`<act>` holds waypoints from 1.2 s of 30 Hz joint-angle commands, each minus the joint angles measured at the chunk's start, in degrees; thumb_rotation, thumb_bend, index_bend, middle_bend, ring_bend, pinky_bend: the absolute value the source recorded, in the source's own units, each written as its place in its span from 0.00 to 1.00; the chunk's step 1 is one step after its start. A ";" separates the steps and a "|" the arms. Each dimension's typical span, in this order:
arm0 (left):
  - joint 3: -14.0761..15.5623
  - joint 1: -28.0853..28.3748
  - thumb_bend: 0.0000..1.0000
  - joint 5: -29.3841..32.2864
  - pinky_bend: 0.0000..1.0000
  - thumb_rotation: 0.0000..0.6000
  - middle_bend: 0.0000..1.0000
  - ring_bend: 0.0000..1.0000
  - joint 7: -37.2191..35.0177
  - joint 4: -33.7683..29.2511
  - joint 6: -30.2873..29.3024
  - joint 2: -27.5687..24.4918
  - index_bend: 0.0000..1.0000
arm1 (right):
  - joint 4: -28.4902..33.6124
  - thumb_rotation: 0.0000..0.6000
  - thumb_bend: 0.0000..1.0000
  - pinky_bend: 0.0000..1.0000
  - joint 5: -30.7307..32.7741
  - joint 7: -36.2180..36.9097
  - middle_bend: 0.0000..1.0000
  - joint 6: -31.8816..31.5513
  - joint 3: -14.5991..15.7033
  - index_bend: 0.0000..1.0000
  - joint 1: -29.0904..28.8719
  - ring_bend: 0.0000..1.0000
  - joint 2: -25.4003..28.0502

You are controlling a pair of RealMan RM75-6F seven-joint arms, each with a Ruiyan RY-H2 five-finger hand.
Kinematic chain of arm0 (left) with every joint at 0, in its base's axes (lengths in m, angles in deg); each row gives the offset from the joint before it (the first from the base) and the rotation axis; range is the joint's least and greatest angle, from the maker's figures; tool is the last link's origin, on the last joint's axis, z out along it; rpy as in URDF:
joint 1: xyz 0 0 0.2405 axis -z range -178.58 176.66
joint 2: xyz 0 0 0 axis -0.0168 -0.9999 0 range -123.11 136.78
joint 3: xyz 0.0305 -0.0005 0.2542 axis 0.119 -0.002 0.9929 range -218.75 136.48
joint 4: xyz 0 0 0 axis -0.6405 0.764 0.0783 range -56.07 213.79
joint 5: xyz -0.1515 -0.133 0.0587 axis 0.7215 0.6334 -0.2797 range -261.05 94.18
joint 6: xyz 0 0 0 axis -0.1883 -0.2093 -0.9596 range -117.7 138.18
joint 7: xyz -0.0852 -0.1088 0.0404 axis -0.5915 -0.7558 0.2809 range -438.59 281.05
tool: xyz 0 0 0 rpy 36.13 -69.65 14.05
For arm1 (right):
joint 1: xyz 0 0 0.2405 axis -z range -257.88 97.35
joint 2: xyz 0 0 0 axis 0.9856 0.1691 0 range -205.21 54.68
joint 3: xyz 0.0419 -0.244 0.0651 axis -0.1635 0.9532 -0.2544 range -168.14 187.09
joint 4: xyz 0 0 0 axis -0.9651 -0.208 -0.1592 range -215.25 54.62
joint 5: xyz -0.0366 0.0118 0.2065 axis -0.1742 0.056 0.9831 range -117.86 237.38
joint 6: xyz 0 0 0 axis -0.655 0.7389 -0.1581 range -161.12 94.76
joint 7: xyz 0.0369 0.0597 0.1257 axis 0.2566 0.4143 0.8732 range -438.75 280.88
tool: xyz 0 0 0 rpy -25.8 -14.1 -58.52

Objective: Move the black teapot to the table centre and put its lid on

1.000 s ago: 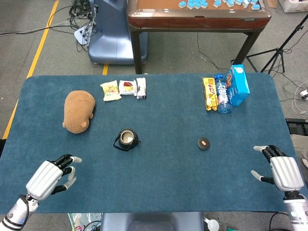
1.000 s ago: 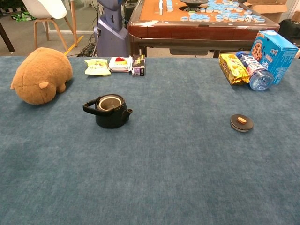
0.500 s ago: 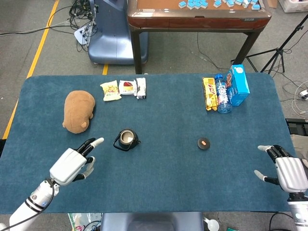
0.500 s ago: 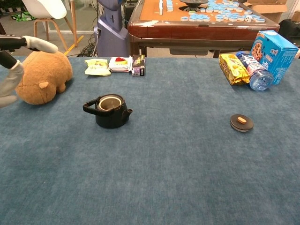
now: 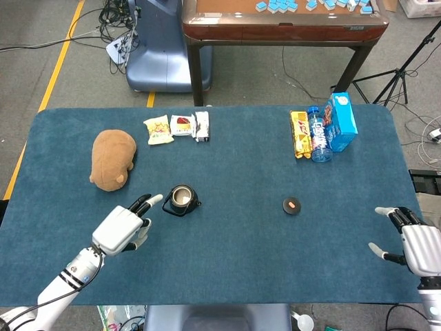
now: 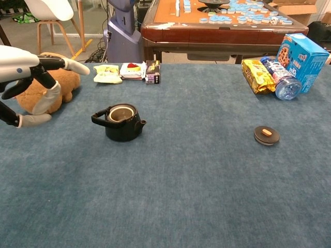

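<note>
The black teapot [image 5: 181,200] [image 6: 121,122] stands uncovered on the blue table, left of the middle, with its handle toward my left. Its black lid [image 5: 292,205] [image 6: 266,135], with an orange knob, lies flat to the right of the middle. My left hand [image 5: 124,228] [image 6: 28,82] hovers open just left of the teapot, fingers stretched toward the handle, not touching it. At the table's right front edge my right hand [image 5: 413,245] is open and holds nothing; the chest view does not show it.
A brown plush toy [image 5: 112,158] lies behind my left hand. Snack packets [image 5: 176,127] sit at the back left. A yellow packet, a bottle [image 5: 318,136] and a blue box [image 5: 342,122] are at the back right. A mahjong table [image 5: 282,21] is beyond the far edge.
My left hand has moved from the front left corner forward and rightward, ending close beside the teapot. My right hand has drifted slightly toward the right front edge. Teapot and lid have not moved.
</note>
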 commanded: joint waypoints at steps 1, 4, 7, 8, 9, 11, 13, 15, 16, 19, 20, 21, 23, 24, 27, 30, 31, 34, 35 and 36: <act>-0.19 0.60 0.51 1.34 0.71 1.00 0.01 0.07 0.89 -0.20 0.59 0.50 0.00 | -0.04 1.00 0.00 0.43 -0.01 0.25 0.33 0.01 -0.05 0.30 0.02 0.23 0.11; -0.22 0.90 0.33 2.42 0.71 1.00 0.00 0.07 1.61 -0.01 0.57 1.03 0.00 | -0.12 1.00 0.00 0.43 0.06 0.49 0.33 0.09 -0.09 0.30 0.02 0.23 0.17; -0.19 1.17 0.18 3.28 0.71 1.00 0.00 0.06 1.85 0.20 0.58 1.38 0.00 | -0.13 1.00 0.00 0.43 0.11 0.53 0.33 0.19 -0.12 0.30 0.01 0.23 0.20; -0.16 1.28 0.15 3.64 0.71 1.00 0.00 0.06 1.77 0.20 0.66 1.43 0.00 | -0.14 1.00 0.00 0.43 0.12 0.56 0.33 0.22 -0.13 0.30 0.01 0.23 0.21; -0.17 1.36 0.13 3.87 0.71 1.00 0.00 0.06 1.54 0.18 0.66 1.49 0.00 | -0.14 1.00 0.00 0.43 0.11 0.54 0.33 0.24 -0.13 0.30 0.01 0.23 0.21; -0.08 1.52 0.07 4.26 0.71 1.00 0.00 0.06 0.55 0.07 0.83 1.48 0.00 | -0.14 1.00 0.00 0.43 0.13 0.54 0.33 0.30 -0.13 0.30 0.01 0.23 0.23; 0.01 1.67 0.04 4.57 0.71 1.00 0.00 0.06 -0.47 -0.11 1.07 1.26 0.00 | -0.13 1.00 0.00 0.43 0.17 0.53 0.33 0.35 -0.15 0.30 0.00 0.23 0.24; 0.10 1.87 0.02 4.60 0.71 1.00 0.00 0.06 -1.24 -0.10 1.19 1.05 0.00 | -0.10 1.00 0.00 0.43 0.23 0.51 0.33 0.43 -0.18 0.30 -0.02 0.23 0.27; 0.13 1.93 0.02 4.53 0.71 1.00 0.00 0.06 -1.19 0.01 1.08 1.04 0.00 | -0.09 1.00 0.00 0.43 0.26 0.51 0.33 0.47 -0.19 0.30 -0.02 0.23 0.28; 0.30 2.11 0.02 4.28 0.71 1.00 0.00 0.06 0.02 0.53 0.56 1.43 0.00 | -0.10 1.00 0.00 0.43 0.35 0.52 0.33 0.57 -0.23 0.30 -0.05 0.23 0.28; 0.34 2.23 0.02 4.23 0.71 1.00 0.00 0.06 0.74 0.74 0.40 1.68 0.00 | -0.10 1.00 0.00 0.43 0.40 0.49 0.33 0.63 -0.26 0.30 -0.06 0.23 0.28; 0.38 2.34 0.02 4.28 0.71 1.00 0.00 0.06 1.21 0.85 0.37 1.87 0.00 | -0.09 1.00 0.00 0.43 0.45 0.44 0.33 0.68 -0.27 0.30 -0.08 0.23 0.28; 0.39 2.67 0.03 4.61 0.71 1.00 0.00 0.06 2.02 0.99 0.50 2.35 0.00 | -0.08 1.00 0.00 0.43 0.53 0.41 0.33 0.83 -0.28 0.30 -0.11 0.23 0.33; 0.35 2.86 0.05 4.63 0.71 1.00 0.00 0.06 2.29 1.11 0.51 2.60 0.00 | -0.08 1.00 0.00 0.43 0.55 0.43 0.33 0.86 -0.28 0.30 -0.11 0.23 0.35; 0.09 3.42 0.22 4.21 0.71 1.00 0.00 0.08 3.23 1.86 0.07 3.78 0.01 | -0.06 1.00 0.00 0.43 0.62 0.62 0.33 0.83 -0.34 0.30 -0.08 0.23 0.41; -0.03 4.20 0.37 4.54 0.71 1.00 0.02 0.09 4.74 2.15 0.50 4.70 0.04 | -0.08 1.00 0.00 0.43 0.67 0.96 0.33 0.68 -0.40 0.30 0.02 0.23 0.52; -0.05 4.49 0.41 4.81 0.71 1.00 0.02 0.09 5.34 2.18 0.79 4.96 0.04 | -0.07 1.00 0.00 0.43 0.66 1.10 0.33 0.62 -0.41 0.30 0.06 0.23 0.56; 0.01 5.54 0.50 5.90 0.71 1.00 0.03 0.09 7.46 2.25 2.05 5.93 0.05 | -0.14 1.00 0.00 0.43 0.69 1.49 0.33 0.29 -0.47 0.30 0.26 0.23 0.71; 0.03 5.95 0.53 6.32 0.71 1.00 0.03 0.10 8.42 2.36 2.48 6.38 0.06 | -0.13 1.00 0.00 0.43 0.71 1.73 0.33 0.18 -0.50 0.30 0.33 0.23 0.78; 0.05 6.26 0.55 6.67 0.71 1.00 0.03 0.10 9.18 2.44 2.77 6.74 0.06 | -0.15 1.00 0.00 0.43 0.74 1.92 0.33 0.10 -0.52 0.30 0.40 0.23 0.84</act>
